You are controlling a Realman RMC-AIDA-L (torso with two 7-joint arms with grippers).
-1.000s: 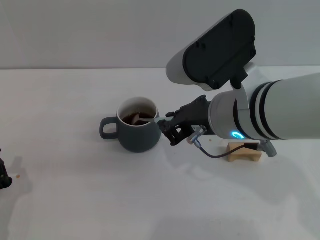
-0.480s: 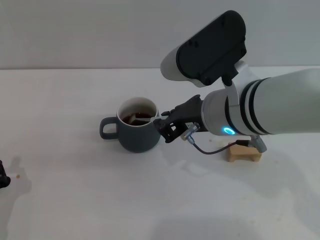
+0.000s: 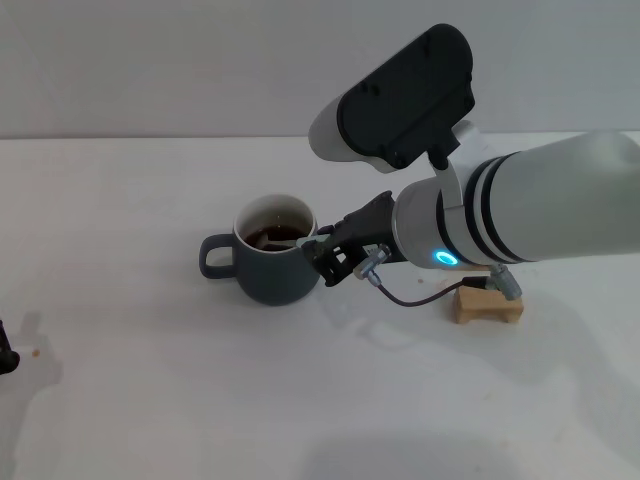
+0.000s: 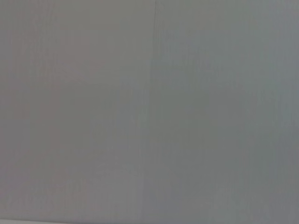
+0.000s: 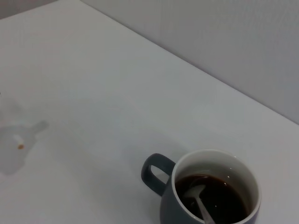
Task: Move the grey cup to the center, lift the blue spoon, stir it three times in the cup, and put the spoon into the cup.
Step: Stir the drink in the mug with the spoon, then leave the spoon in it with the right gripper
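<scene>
The grey cup (image 3: 272,268) stands mid-table with its loop handle toward my left and dark brown liquid inside. The blue spoon (image 3: 309,241) leans over the cup's rim on the side away from the handle. Its metal bowl (image 5: 196,193) dips into the liquid. My right gripper (image 3: 328,257) is right beside that rim, shut on the spoon's pale blue handle. The right wrist view looks down into the cup (image 5: 210,205) and shows none of that arm's own fingers. My left gripper (image 3: 5,357) is a dark bit at the table's left edge.
A wooden block (image 3: 488,305) lies on the white table (image 3: 180,400) under my right forearm. A black cable (image 3: 420,302) loops down from the right wrist. A small brown spot (image 3: 37,351) marks the table near the left gripper. The left wrist view shows only a grey wall.
My right arm has shifted left, bringing the gripper closer to the cup's rim, with the spoon still in the liquid. The left gripper has slipped farther out at the left edge.
</scene>
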